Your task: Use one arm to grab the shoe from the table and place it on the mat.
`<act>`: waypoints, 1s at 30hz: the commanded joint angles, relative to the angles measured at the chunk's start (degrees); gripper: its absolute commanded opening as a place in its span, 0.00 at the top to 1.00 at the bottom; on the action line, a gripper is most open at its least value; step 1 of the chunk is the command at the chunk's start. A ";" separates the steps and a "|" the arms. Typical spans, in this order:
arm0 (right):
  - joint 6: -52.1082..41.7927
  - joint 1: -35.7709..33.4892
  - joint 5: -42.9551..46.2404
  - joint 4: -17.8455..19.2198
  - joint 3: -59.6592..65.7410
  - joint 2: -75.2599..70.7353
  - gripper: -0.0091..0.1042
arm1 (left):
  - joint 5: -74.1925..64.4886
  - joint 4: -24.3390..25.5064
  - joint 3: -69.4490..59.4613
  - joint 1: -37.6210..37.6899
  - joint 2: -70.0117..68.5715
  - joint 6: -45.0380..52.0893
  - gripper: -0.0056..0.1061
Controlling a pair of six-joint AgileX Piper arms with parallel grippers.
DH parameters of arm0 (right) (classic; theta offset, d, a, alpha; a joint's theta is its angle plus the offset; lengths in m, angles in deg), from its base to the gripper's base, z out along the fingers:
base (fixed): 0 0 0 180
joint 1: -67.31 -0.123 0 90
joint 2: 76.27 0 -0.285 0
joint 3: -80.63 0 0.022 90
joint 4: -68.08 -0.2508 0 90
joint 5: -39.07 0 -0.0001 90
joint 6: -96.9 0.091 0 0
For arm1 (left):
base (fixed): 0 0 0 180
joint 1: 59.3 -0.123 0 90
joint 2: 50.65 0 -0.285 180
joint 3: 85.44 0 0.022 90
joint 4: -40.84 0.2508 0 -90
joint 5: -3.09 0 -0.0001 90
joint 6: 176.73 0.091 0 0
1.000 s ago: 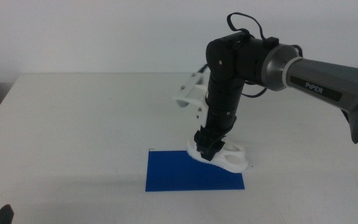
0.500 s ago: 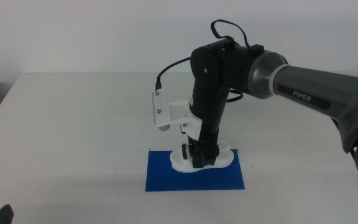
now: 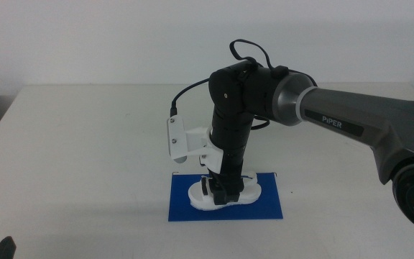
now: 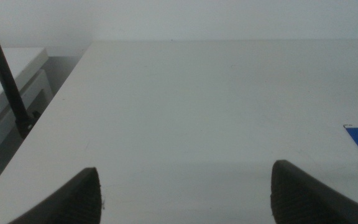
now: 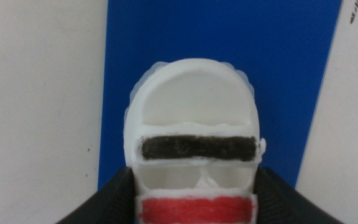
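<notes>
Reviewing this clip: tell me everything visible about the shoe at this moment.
The shoe is a small white sandal with a thick sole, one black strap and one red strap across its top. It looks like foam or plastic. It lies upright, sole down, within the dark-blue mat, lengthwise along it. The right pincer reaches down from above and grips its sides near the red strap. Whether the sole rests fully on the mat cannot be told.
</notes>
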 commanded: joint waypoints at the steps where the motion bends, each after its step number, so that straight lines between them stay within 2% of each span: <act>1: 0.34 -0.02 0.89 -0.87 -1.76 -3.31 0.93 | 4.59 -0.44 -0.40 0.23 -0.58 -0.31 0.11; 4: 2.80 -0.08 1.72 -0.87 -1.76 -3.20 0.88 | 4.59 -0.44 -0.40 0.23 -0.58 -0.31 0.11; 7: 5.51 -0.08 1.87 -0.87 -1.76 -3.03 0.77 | 4.59 -0.44 -0.40 0.23 -0.58 -0.31 0.11; 15: 10.34 -0.08 1.71 -0.87 -1.76 -2.93 0.34 | 4.59 -0.44 -0.40 0.23 -0.58 -0.31 0.11; 18: 11.67 -0.08 1.66 -0.87 -1.76 -2.93 0.23 | 4.59 -0.44 -0.40 0.23 -0.58 -0.31 0.11; 21: 13.07 -0.02 1.66 -0.87 -1.76 -3.93 0.18 | 4.59 -0.44 -0.40 0.23 -0.58 -0.31 0.11; 25: 16.22 0.95 1.72 -0.82 -1.76 -8.38 0.18 | 4.59 -0.44 -0.40 0.23 -0.58 -0.31 0.11; 28: 25.07 2.63 2.16 0.09 -0.64 -14.10 0.19 | 4.59 -0.44 -0.40 0.23 -0.58 -0.31 0.11; 30: 33.12 4.12 5.45 1.35 3.01 -19.16 0.21 | 4.59 -0.44 -0.40 0.23 -0.58 -0.31 0.11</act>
